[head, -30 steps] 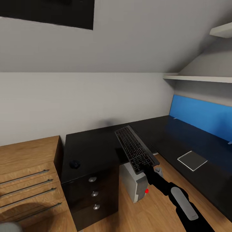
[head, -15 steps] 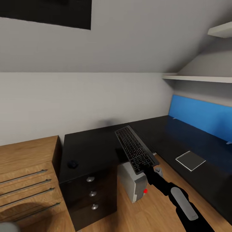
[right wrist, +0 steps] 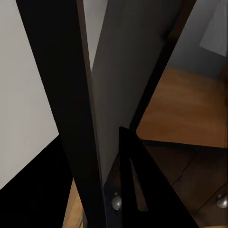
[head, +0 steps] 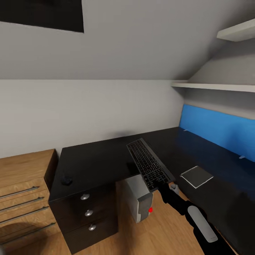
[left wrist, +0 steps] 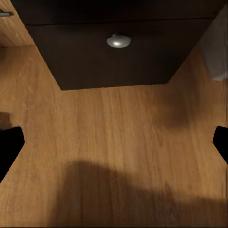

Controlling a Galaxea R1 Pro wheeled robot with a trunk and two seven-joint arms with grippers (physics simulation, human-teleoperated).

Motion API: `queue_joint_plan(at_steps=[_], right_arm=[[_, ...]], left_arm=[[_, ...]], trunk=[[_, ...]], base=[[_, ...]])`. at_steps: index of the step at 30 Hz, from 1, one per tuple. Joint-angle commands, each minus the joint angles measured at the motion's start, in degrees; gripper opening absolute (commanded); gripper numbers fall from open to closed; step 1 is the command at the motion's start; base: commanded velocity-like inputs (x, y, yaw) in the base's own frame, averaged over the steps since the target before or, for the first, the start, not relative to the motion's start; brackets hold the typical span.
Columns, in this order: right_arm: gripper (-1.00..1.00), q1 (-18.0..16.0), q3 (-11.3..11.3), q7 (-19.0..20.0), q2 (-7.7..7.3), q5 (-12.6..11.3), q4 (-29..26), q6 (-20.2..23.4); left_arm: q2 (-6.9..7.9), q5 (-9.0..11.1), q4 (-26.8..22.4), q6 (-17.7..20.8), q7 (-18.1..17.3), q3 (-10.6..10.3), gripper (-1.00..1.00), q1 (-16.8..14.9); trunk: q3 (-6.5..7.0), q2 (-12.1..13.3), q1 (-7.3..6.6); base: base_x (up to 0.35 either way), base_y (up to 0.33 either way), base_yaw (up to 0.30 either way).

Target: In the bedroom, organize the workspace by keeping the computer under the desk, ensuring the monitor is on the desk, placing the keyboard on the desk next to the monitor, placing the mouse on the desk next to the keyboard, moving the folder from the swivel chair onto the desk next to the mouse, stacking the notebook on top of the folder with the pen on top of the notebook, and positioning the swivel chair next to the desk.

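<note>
My right gripper is shut on the near end of the slim grey keyboard, holding it tilted in the air over the inner corner of the black L-shaped desk. In the right wrist view the keyboard runs edge-on past a dark finger. The small black mouse lies near the desk's left front corner. A pale notebook lies on the right wing. The light-grey computer stands on the floor under the desk. My left gripper hangs open over the wooden floor.
A black drawer unit with silver knobs sits under the desk's left end, also seen as a drawer unit. A wooden chest of drawers stands at the left. A blue upright panel backs the right wing, below white shelves.
The whole picture has shifted left, so the camera has turned right. The keyboard and right gripper keep their place in the view.
</note>
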Motion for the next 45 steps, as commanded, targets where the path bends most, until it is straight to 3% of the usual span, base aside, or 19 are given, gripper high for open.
queue_joint_plan(at_steps=[1,25,29,33,36,45], right_arm=[[-1.0,-0.03,0.06,0.04,-0.05,-0.33,0.0,0.04],[-1.0,-0.03,0.32,0.25,0.2,-0.92,1.16,0.55],[-1.0,-0.03,0.34,0.16,0.27,-1.07,1.39,2.32],[-1.0,-0.03,0.2,0.11,0.29,-2.3,1.49,5.83],[-1.0,-0.03,0.31,-0.05,0.3,-4.87,2.5,7.7],[-1.0,-0.03,0.13,0.21,0.72,-6.8,3.82,7.48]], left_arm=[[-0.01,0.27,-0.13,-0.05,0.37,-0.21,1.0,-0.01],[0.08,0.31,-0.34,-0.34,0.53,-0.16,1.0,-0.01],[0.06,0.31,-0.49,-0.5,0.55,-0.17,1.0,-0.01],[0.05,0.33,-0.62,-1.15,0.55,-0.22,1.0,-0.01],[0.05,0.39,-0.65,-2.14,0.55,-0.24,1.0,-0.01],[-0.07,0.47,-0.58,-2.32,0.55,-0.24,1.0,-0.01]], trunk=[[-0.05,-0.03,0.01],[-0.05,-0.03,0.01],[-0.05,-0.03,0.01],[-0.05,-0.03,0.01],[-0.05,-0.03,0.01],[-0.05,-0.03,0.01]], base=[[0.13,-0.155,0.0],[0.064,0.019,0.0],[0.157,0.093,0.0],[0.045,0.027,0.0],[0.011,0.007,0.0],[0.001,0.0,0.0]])
